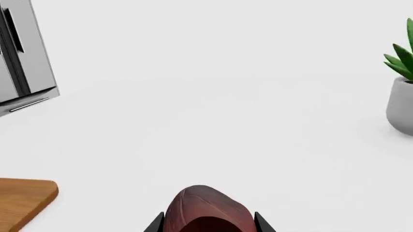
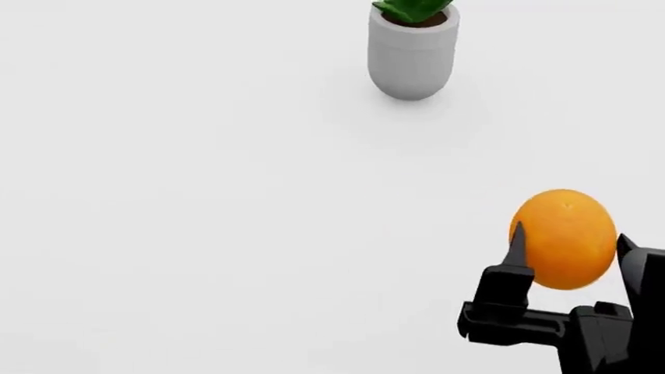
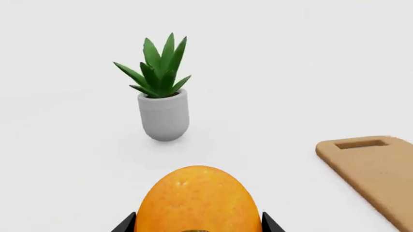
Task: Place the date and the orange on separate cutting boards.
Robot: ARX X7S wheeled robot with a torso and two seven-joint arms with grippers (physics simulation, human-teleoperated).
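Midway: the left end effector (image 1: 208, 227) grips the dark reddish-brown oval date (image 1: 205, 209), the right end effector (image 2: 569, 249) the smooth bright orange (image 2: 564, 238), both above the white bench (image 2: 208, 195); neither light-tan wooden cutting board (image 3: 377, 169) yet holds fruit.

The right gripper (image 2: 566, 248) is matte black, blocky and angular, with thin tapering pointed fingers (image 2: 516, 243).

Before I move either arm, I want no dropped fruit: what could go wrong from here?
The orange sits between the right gripper's narrow fingertips; round and smooth, it might slip out. The potted plant stands ahead and could be knocked. The left gripper holds the date, and only a corner of its cutting board shows, so placement may miss.
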